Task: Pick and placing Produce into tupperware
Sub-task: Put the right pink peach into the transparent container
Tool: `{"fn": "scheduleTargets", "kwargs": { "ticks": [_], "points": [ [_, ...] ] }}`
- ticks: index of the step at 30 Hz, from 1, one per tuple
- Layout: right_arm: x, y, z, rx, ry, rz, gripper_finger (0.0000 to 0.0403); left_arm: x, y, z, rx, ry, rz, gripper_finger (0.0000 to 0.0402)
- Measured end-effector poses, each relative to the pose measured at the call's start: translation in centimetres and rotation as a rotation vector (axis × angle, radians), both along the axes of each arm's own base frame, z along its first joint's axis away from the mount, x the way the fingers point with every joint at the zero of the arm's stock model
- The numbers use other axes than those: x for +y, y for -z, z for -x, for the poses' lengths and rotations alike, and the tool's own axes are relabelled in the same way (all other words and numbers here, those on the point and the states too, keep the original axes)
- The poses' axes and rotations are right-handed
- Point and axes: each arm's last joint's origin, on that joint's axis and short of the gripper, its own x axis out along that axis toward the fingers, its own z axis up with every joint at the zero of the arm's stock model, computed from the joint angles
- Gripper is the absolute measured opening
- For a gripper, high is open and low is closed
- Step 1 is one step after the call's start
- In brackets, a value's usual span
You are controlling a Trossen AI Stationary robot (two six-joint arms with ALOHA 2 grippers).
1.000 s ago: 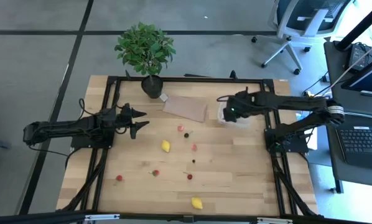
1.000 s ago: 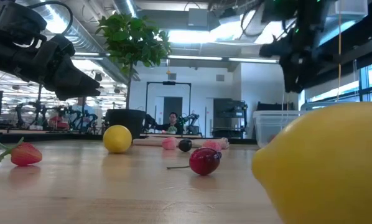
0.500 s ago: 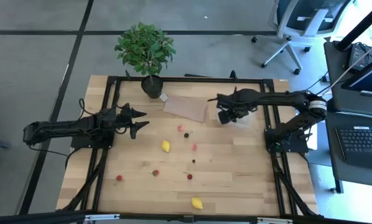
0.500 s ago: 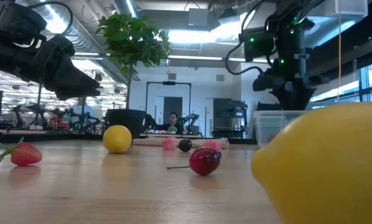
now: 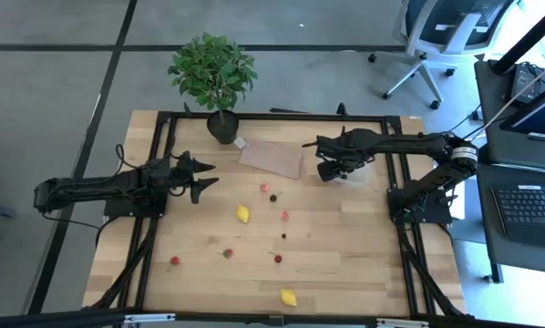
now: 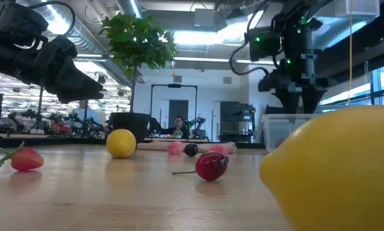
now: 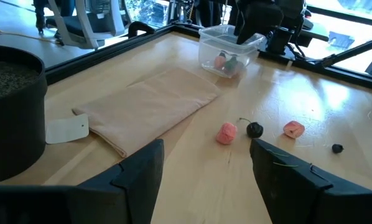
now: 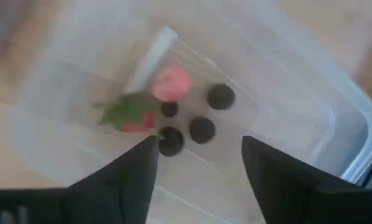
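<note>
The clear tupperware [image 7: 228,51] stands at the table's far right, on its flat base. My right gripper [image 8: 198,149] hangs open just above it, pointing down, and holds nothing. Inside the tub lie a pink berry [image 8: 171,83], a strawberry [image 8: 131,114] and several dark pieces [image 8: 202,129]. Loose produce lies on the wood: a lemon [image 5: 242,214] mid-table, another lemon [image 5: 289,297] near the front edge, red berries [image 5: 228,253], a pink piece [image 7: 227,133] and a dark cherry [image 7: 254,130]. My left gripper [image 7: 206,149] waits open at the table's left, clear of everything.
A potted plant [image 5: 213,73] stands at the far edge, with a white tag [image 7: 66,129] beside its pot. A flat brown sheet [image 5: 272,157] lies between the pot and the tub. Black frame rails [image 5: 405,237] run along the table's sides.
My right gripper has come down over the tupperware, shifting a little toward the table's left edge and rolling at the wrist. The loose produce on the table has stayed where it was.
</note>
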Motion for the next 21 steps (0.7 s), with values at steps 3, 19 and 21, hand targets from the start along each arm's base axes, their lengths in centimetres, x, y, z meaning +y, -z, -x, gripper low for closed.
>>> {"fn": "scheduleTargets", "kwargs": {
  "ticks": [3, 19, 21],
  "points": [
    [-0.2, -1.5, -0.8, -0.039, -0.07, 0.015, 0.0251, 0.0, 0.0, 0.0, 0.0, 0.0, 0.0, 0.0231],
    [6.5, -5.3, -9.6, -0.502, -0.898, 0.327, 0.0256, 0.0, 0.0, 0.0, 0.0, 0.0, 0.0, 0.0231],
    [7.6, -3.3, -10.2, -0.486, -0.929, 0.307, 0.0256, 0.0, 0.0, 0.0, 0.0, 0.0, 0.0, 0.0231]
  ]
}}
